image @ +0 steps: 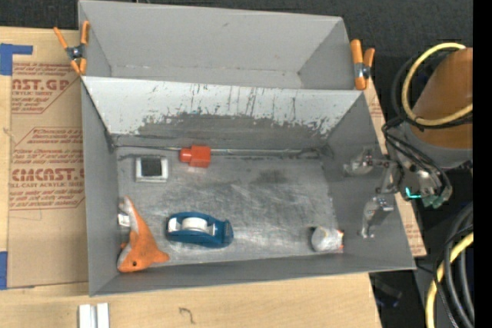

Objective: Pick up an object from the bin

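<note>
My gripper (365, 193) hangs over the bin's right sloping wall. Its two fingers stand apart, open, with nothing between them. Nearest to it is a small crumpled silvery lump (326, 240), on the floor at the front right, just left of and below the lower fingertip (370, 224). A blue tape dispenser (199, 230) with a white roll lies at the front, left of centre.
An orange soft toy (137, 245) lies in the front left corner. A small grey square box (151, 168) and an orange-red block (195, 156) sit near the back wall on the left. The arm with its orange cover and cables stands outside the bin's right rim.
</note>
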{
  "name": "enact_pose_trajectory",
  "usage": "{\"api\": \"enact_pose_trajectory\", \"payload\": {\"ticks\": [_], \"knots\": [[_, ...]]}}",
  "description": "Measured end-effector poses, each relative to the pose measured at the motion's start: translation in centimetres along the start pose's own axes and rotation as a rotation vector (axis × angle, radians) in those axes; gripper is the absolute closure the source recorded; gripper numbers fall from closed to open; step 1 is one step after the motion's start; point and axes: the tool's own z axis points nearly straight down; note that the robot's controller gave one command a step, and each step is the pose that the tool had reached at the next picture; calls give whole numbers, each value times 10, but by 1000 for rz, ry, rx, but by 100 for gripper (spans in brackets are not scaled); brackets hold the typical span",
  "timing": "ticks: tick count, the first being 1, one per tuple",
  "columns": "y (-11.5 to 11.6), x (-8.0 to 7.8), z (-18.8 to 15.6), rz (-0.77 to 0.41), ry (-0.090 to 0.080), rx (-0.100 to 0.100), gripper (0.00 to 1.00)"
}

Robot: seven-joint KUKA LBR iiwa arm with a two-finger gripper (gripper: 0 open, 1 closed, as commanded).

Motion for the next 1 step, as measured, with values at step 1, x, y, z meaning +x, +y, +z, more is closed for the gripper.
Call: {"api": "enact_pose_trajectory", "payload": {"ticks": [1], "knots": [[1,-2,-4,-2,-8,2,0]]}}
